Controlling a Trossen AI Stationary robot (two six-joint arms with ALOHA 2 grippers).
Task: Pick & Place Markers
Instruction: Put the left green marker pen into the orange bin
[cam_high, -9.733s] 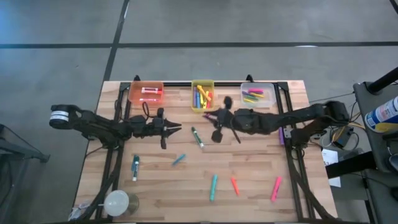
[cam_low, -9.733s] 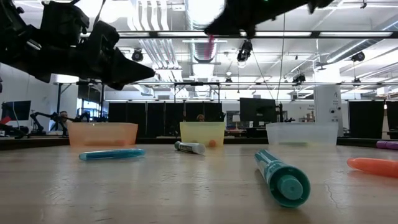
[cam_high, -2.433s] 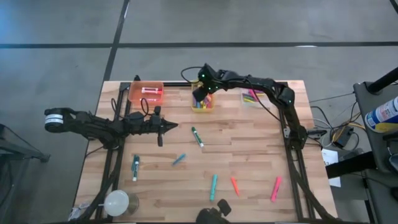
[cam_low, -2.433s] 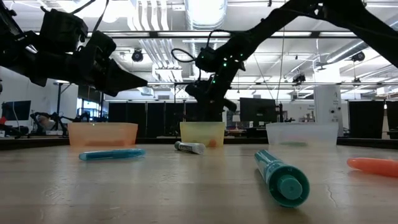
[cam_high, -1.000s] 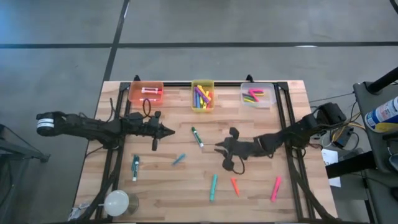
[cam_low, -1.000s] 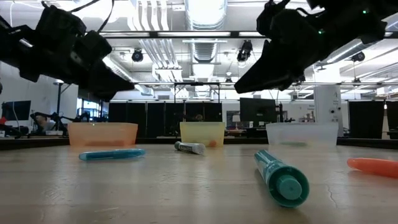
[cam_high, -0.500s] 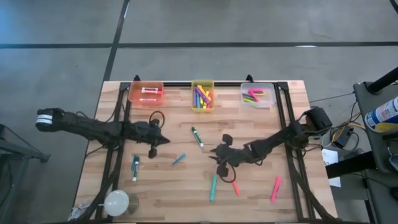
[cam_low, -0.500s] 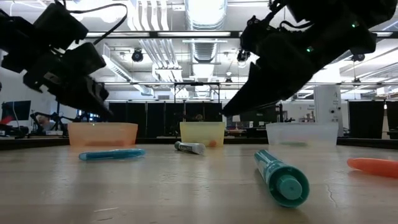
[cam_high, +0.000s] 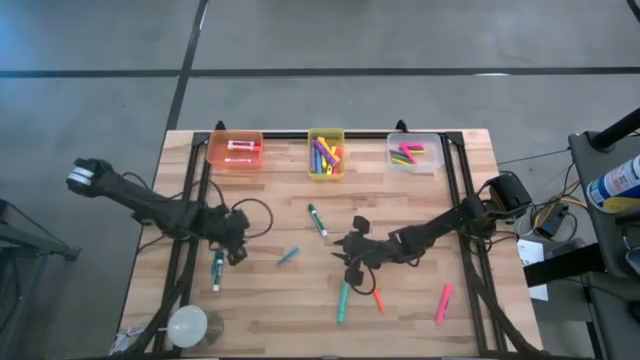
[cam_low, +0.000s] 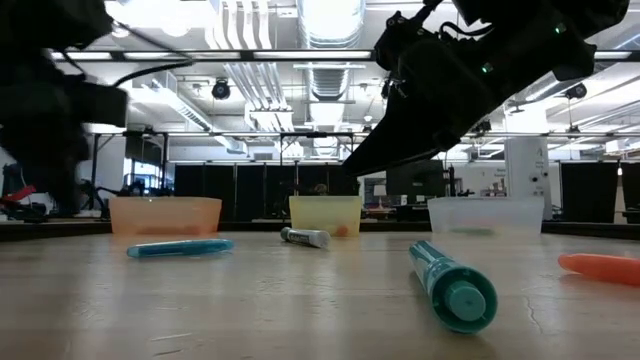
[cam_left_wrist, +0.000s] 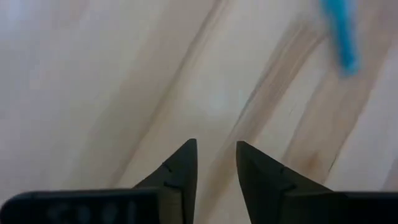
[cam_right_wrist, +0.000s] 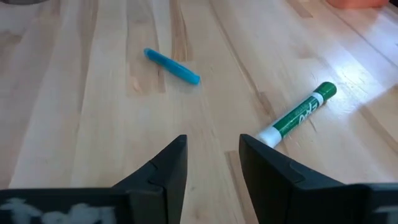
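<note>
Loose markers scattered on the desk: green-and-white marker, small blue marker, teal marker, orange marker, pink marker. More sorted in the orange bin, yellow bin and clear bin along the far edge. Left claw, parted and empty, just beside a teal-and-white marker. Right claw, parted and empty, above bare wood, green-and-white marker nearby. White round lamp at the near left corner.
</note>
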